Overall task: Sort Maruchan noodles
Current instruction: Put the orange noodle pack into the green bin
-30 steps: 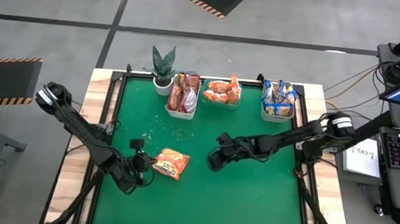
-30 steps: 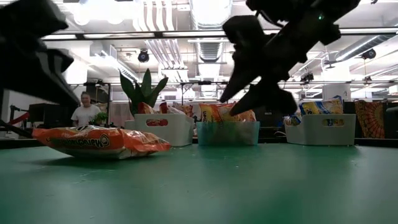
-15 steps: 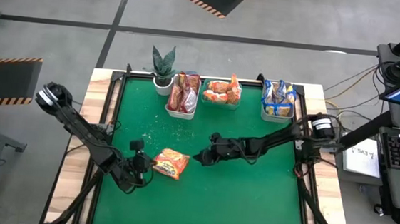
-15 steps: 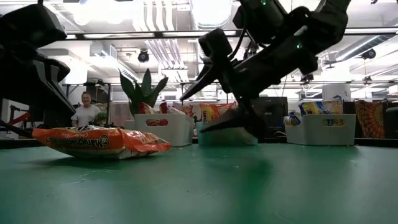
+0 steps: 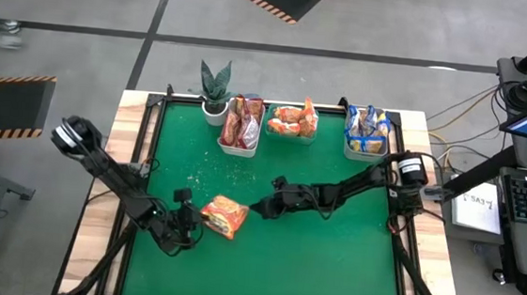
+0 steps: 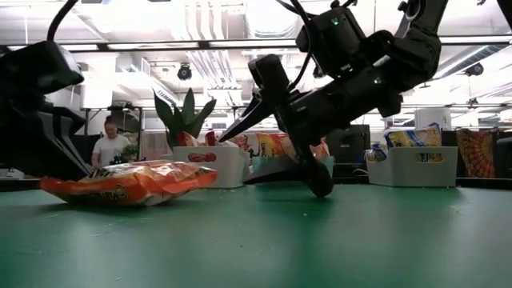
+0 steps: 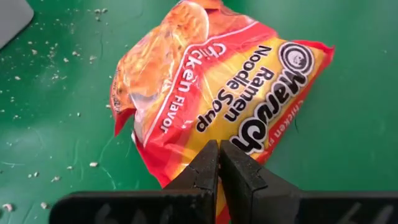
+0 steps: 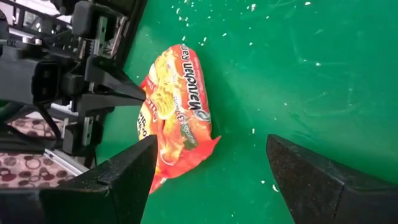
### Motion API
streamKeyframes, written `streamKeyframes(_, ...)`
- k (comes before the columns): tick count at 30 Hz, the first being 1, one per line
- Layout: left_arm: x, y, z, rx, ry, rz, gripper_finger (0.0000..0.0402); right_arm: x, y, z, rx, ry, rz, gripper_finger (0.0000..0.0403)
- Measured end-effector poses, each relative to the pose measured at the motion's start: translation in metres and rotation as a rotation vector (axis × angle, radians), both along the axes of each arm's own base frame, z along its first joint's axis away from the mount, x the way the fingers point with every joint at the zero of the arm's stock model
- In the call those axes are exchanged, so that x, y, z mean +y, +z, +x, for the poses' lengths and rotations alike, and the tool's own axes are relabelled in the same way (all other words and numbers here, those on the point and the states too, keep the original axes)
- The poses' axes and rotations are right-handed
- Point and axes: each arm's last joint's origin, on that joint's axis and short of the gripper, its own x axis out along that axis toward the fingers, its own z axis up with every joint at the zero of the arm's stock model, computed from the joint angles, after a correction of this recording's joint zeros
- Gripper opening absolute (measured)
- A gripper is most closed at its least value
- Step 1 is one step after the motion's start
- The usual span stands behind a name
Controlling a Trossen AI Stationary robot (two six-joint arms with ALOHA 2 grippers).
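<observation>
One orange Maruchan noodle packet (image 5: pixel 223 216) lies on the green table (image 5: pixel 330 266), left of the middle. My left gripper (image 5: pixel 193 223) is shut at the packet's left edge, and the left wrist view shows its tips (image 7: pixel 219 163) on that packet (image 7: pixel 217 93). My right gripper (image 5: pixel 257 206) stands wide open just right of the packet without touching it. In the right wrist view its fingers (image 8: pixel 106 180) frame the packet (image 8: pixel 177 112). More packets fill three bins along the far edge. My left gripper presses its shut fingertips (image 7: pixel 211 158) on the packet's sealed edge (image 7: pixel 186 154), at the end facing the left arm. The fingers come slanting down from the table's left. That end stays on the table, while the opposite end (image 6: pixel 200 172) stands tipped up.
At the far edge stand a white bin (image 5: pixel 242 125) with red-brown packets, a teal bin (image 5: pixel 292 121) with orange ones and a white bin (image 5: pixel 366 132) with blue-marked ones. A potted plant (image 5: pixel 215 92) is left of them. Crumbs dot the table. A person (image 6: pixel 108 144) stands in the room behind.
My right gripper has come down and toward the table's left, up to the packet, and has opened wide. My left gripper has sunk onto the packet's edge, and the packet's end facing the right arm has tipped up while the pressed end stays down.
</observation>
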Motion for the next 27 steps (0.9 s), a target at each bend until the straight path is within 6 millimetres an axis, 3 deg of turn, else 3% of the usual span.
streamKeyframes(21, -0.006, -0.012, 0.009, -0.071, 0.058, -0.007, 0.0, 0.009, 0.003, 0.046, 0.001, 0.116, -0.116, 0.0275)
streamKeyframes(27, -0.007, -0.012, 0.01, -0.082, 0.06, -0.009, 0.0, 0.013, 0.003, 0.067, -0.047, 0.203, -0.155, 0.0261)
